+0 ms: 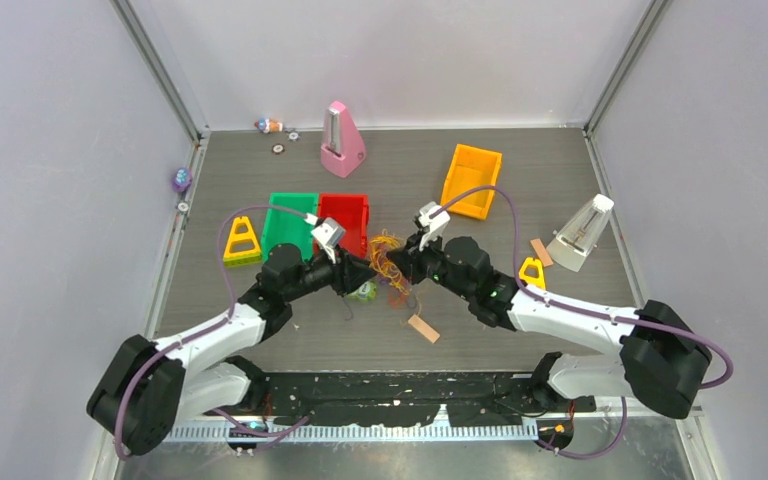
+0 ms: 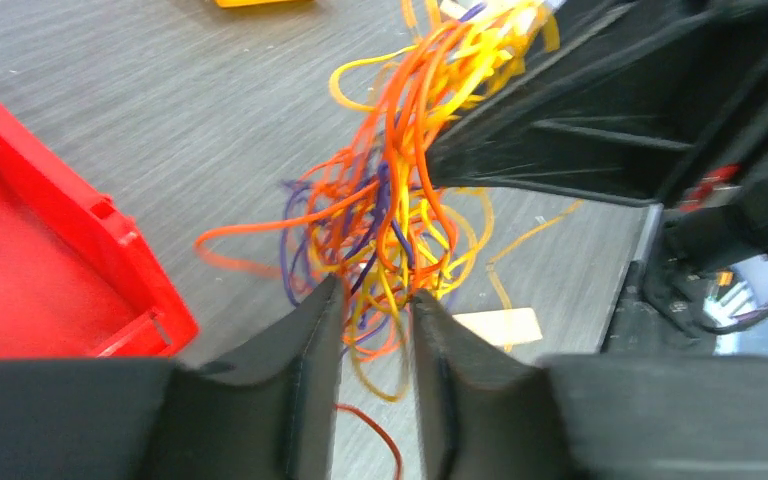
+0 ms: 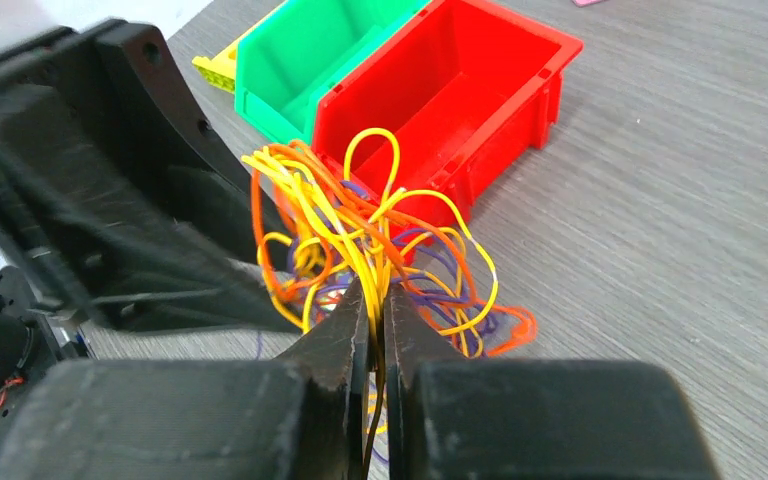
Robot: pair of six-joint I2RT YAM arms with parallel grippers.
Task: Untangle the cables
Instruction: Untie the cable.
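The cables are a tangled bunch of orange, yellow and purple strands held above the table centre between both grippers. My right gripper is shut on a yellow-orange bundle of strands, seen pinched between its jaws in the right wrist view; the rest of the cables loop out beyond its tips. My left gripper faces it. In the left wrist view it is open, its jaws apart with loose strands of the cables hanging in the gap, not pinched.
A red bin and a green bin stand just behind the left gripper. An orange bin, a pink wedge, a white wedge, two yellow triangles and a wooden tag lie around.
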